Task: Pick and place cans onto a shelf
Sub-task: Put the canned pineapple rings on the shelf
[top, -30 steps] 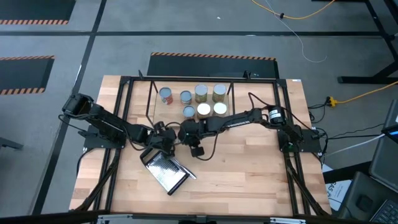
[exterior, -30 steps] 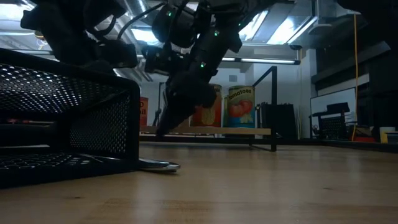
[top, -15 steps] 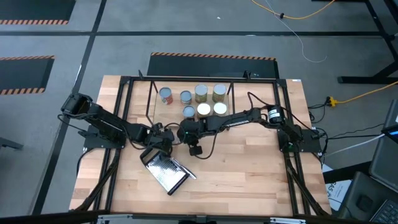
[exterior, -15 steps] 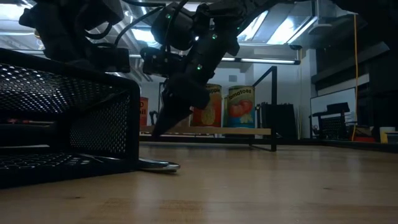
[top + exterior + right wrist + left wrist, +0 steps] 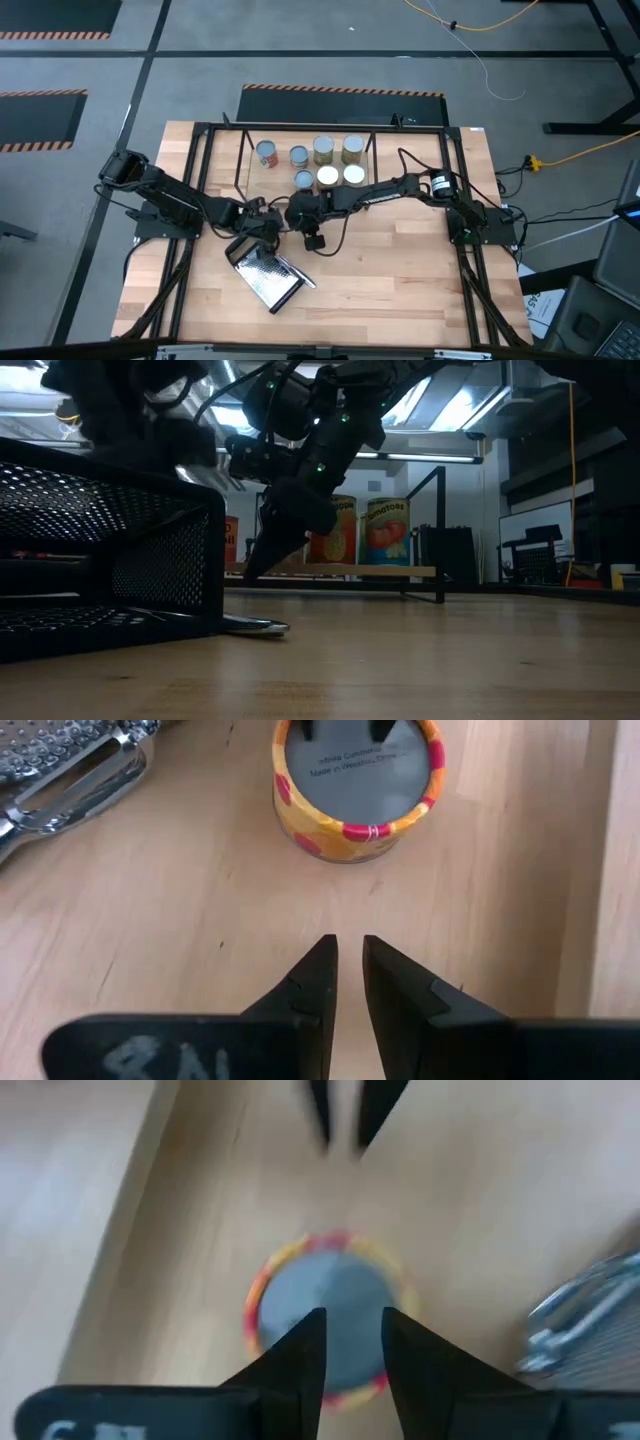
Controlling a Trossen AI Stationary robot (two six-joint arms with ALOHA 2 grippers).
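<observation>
A flat metal grater with a silver handle lies on the wooden table, tilted against its edges. A yellow cable runs over the grey floor beyond, near orange-black hazard stripes.

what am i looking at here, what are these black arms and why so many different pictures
This is a robot with two dark jointed arms at a light wooden table. Each arm ends in a two-finger end effector. One picture looks straight down from above, one looks level across the tabletop, and two come from cameras on the arms' wrists. At the far side stands a low black-rod shelf with a wooden board, carrying seven small round tins. A flat metal grater with a silver handle lies nearer. In the middle stands a grey-topped tin with a yellow and orange-red label. The left end effector hangs open above it; the right end effector points at it from beside. Nothing is held.
</observation>
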